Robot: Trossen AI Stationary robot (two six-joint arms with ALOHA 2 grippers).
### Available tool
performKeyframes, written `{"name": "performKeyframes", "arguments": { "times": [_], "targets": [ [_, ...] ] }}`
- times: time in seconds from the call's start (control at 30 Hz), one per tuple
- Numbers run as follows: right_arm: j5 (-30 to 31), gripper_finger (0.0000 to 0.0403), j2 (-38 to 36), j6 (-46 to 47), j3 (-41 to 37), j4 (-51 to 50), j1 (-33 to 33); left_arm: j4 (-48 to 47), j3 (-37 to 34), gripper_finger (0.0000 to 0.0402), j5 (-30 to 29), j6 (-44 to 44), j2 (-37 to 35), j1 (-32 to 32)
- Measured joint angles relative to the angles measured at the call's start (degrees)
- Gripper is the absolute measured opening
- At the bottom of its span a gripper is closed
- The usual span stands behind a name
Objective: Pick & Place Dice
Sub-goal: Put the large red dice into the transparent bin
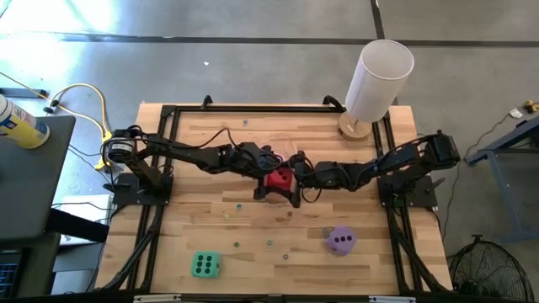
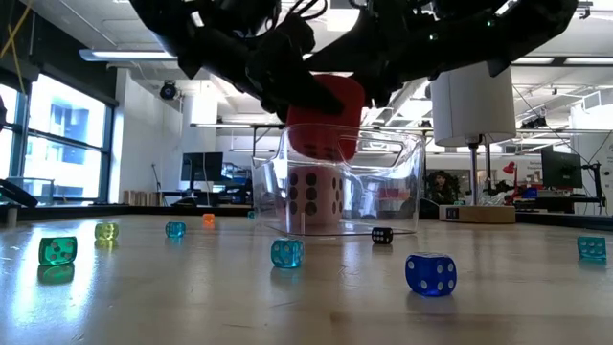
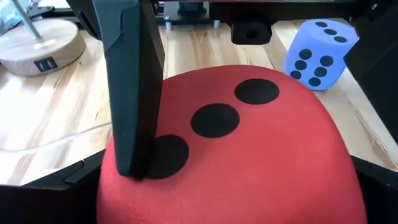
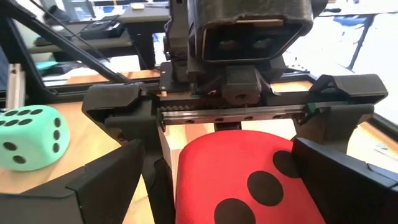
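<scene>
The red die [image 1: 279, 178] hangs at the table's middle, over the clear bin [image 2: 402, 187], and its lower part dips below the bin's rim. The pink die [image 2: 311, 196] sits on the bin's floor. My left gripper [image 3: 217, 186] comes from the left and is open around the red die [image 3: 249, 143]. My right gripper [image 4: 217, 193] comes from the right, facing it, open wider than the die. The green die [image 1: 205, 265] and the purple die [image 1: 340, 240] rest on the table near its near edge. My left gripper has its fingers beside two opposite side faces [image 4: 186, 180] of the red die, roughly level, coming from the table's left. The die is lifted clear, its three-pip face [image 3: 217, 118] turned up. My right gripper lays one finger [image 3: 130, 93] over the edge of the three-pip face, covering part of a pip [image 3: 171, 155]. The other finger [image 4: 106, 180] stands clear, outside the left gripper's finger.
A white lamp [image 1: 376, 80] on a round wooden base stands at the far right corner. Several small dice lie scattered on the near half of the table, among them a blue one [image 2: 430, 273] and a teal one [image 2: 286, 252]. Black frame rails run along both sides.
</scene>
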Motion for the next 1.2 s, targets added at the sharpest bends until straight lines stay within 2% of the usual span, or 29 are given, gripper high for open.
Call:
{"name": "performKeyframes", "arguments": {
  "times": [0.2, 0.37, 0.6, 0.77, 0.83, 0.93, 1.07, 1.2],
  "targets": [
    [7.8, 0.0400, -1.6, -3.8, -0.1, -0.2, 3.3, 0.0, 1.8, 0.0400, -1.3, 2.8, 0.0, -1.5],
    [21.3, 0.0400, -1.6, -9.7, -0.3, 2.6, 8.0, 2.5, 1.9, 0.0400, -3.3, 4.1, 0.0, -1.8],
    [35.7, 0.0400, -1.6, -17.0, -0.3, 5.1, 12.6, 3.2, 3.7, 0.0400, -3.7, 3.3, 0.0, -1.8],
    [44.3, 0.0400, -0.7, -19.3, -0.8, -0.6, 13.7, 4.1, 5.6, 0.0399, -4.6, -1.3, -0.2, -1.7],
    [47.4, 0.0400, -1.0, -18.9, -0.7, -1.6, 13.8, 4.3, 5.7, 0.0399, -3.2, -1.3, -0.3, -1.7],
    [48.1, 0.0400, -1.0, -16.9, -0.6, -4.5, 13.7, 4.2, 5.7, 0.0399, -1.9, -1.1, -0.5, -2.0],
    [43.8, 0.0400, -1.1, -14.4, -0.5, -6.0, 13.7, 3.5, 5.7, 0.0399, -2.5, -1.1, -0.4, -2.4],
    [47.4, 0.0400, -1.3, -15.8, -0.5, -6.0, 14.1, 1.4, 5.6, 0.0399, -2.3, -1.6, -0.3, -2.8]
  ]
}}
